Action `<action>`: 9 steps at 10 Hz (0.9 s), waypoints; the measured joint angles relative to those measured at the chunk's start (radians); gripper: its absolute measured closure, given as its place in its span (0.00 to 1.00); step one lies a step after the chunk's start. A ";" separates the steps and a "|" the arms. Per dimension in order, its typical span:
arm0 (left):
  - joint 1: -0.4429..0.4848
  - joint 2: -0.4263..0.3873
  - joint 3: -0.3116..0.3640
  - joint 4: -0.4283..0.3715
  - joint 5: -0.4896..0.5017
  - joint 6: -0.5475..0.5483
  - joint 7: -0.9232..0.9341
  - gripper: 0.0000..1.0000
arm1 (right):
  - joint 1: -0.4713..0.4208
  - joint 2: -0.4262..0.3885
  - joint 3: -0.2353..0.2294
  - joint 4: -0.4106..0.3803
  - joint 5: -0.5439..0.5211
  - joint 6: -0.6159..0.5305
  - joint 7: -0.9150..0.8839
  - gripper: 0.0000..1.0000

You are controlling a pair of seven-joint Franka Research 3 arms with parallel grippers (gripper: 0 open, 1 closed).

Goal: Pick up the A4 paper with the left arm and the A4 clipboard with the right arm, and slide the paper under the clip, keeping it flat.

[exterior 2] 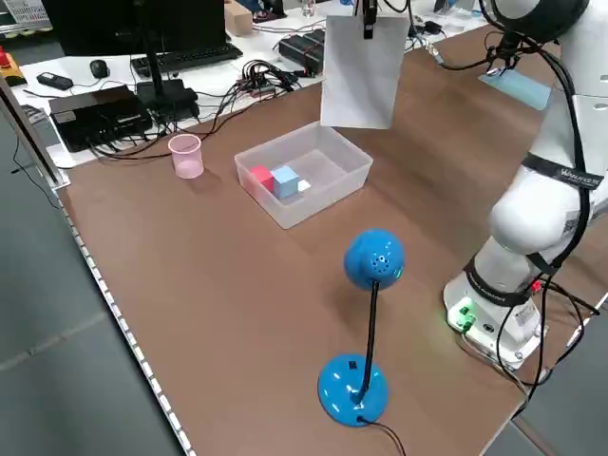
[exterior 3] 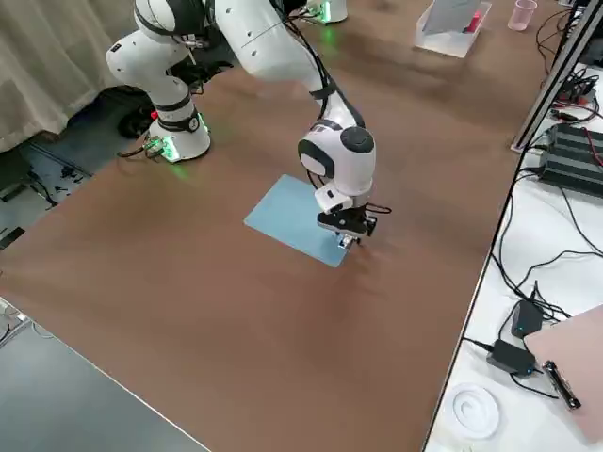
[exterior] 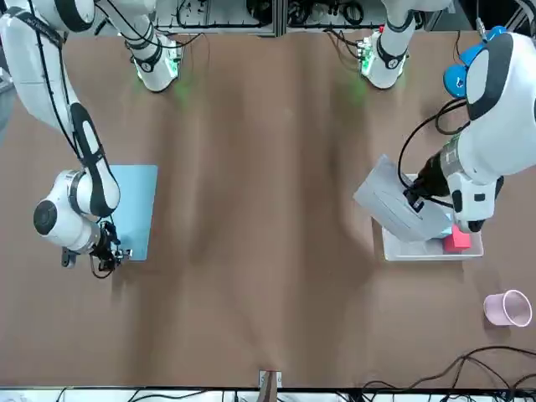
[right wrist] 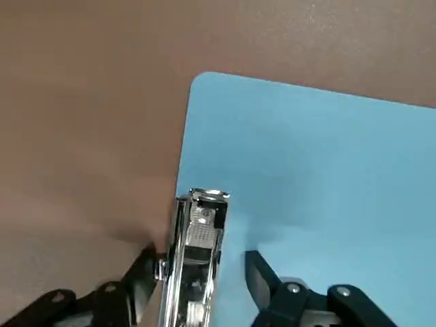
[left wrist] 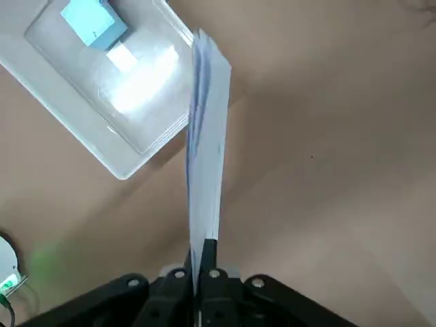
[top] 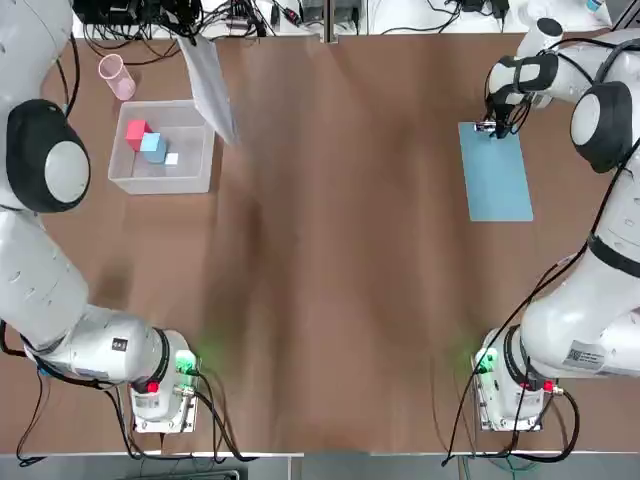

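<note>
The A4 paper (top: 210,85) hangs edge-down in the air over the table beside the clear bin. My left gripper (left wrist: 203,262) is shut on its upper edge, and the sheet (left wrist: 206,136) runs straight away from the fingers. The light-blue A4 clipboard (top: 497,178) lies flat on the table at the far right. My right gripper (top: 492,127) stands low at its far short edge. In the right wrist view, the right gripper (right wrist: 202,272) is open, with the silver clip (right wrist: 199,235) between its fingers and the clipboard (right wrist: 320,177) under them.
A clear plastic bin (top: 160,185) holding red, blue and white blocks sits at the far left, just below the hanging sheet. A pink cup (top: 116,77) stands beyond it. A blue ball-headed stand (exterior 2: 372,261) rises at the left side. Cables line the far edge.
</note>
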 joint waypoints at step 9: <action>0.000 -0.002 0.038 0.008 0.010 0.000 0.007 0.99 | 0.001 -0.002 0.001 0.005 0.002 0.006 0.003 0.68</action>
